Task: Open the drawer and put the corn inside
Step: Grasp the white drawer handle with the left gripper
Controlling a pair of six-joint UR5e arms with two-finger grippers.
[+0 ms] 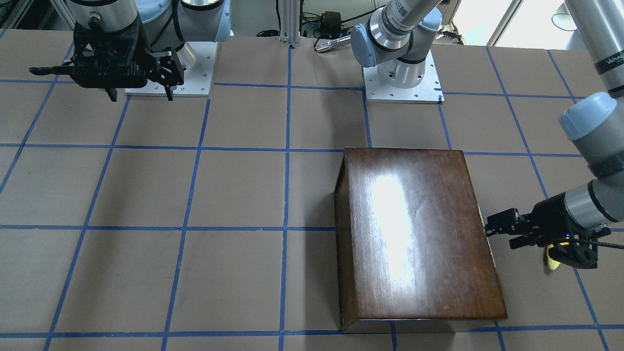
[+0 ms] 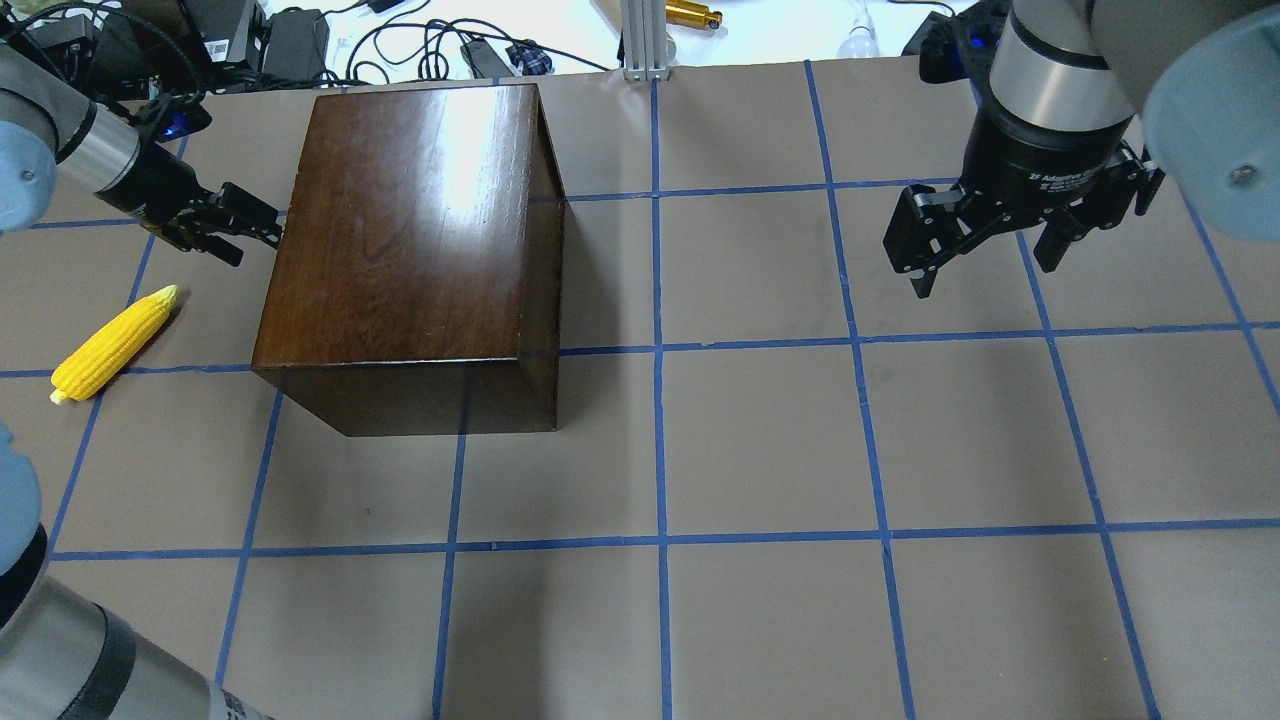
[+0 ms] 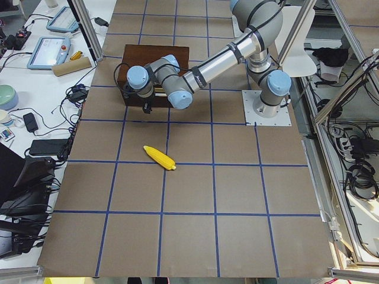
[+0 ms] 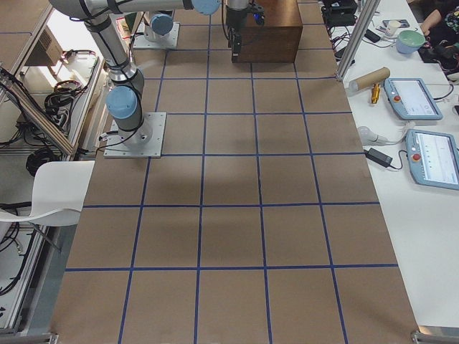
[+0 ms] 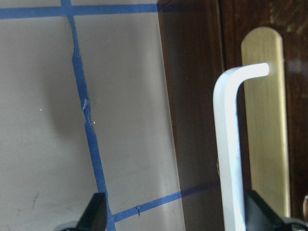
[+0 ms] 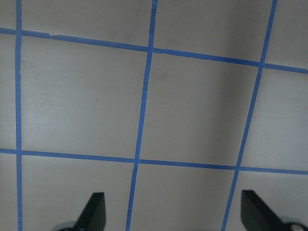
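Note:
The glossy dark-brown box (image 2: 410, 230) stands on the table with its drawer shut. In the left wrist view, the drawer's dark front panel (image 5: 192, 120) carries a whitish handle (image 5: 226, 144) over a brass plate. My left gripper (image 2: 255, 232) is open at the box's left face, and the handle lies between its fingertips (image 5: 96, 214), nearer the right one. The yellow corn (image 2: 115, 343) lies on the table beside the box, apart from the gripper. In the front view, it (image 1: 553, 261) is partly hidden behind my left wrist. My right gripper (image 2: 985, 270) is open and empty, hovering far right.
Blue tape lines grid the brown table (image 2: 760, 440). The arm bases (image 1: 402, 80) sit at the robot's edge. Cables and power bricks (image 2: 300, 40) lie beyond the far edge of the table, behind the box.

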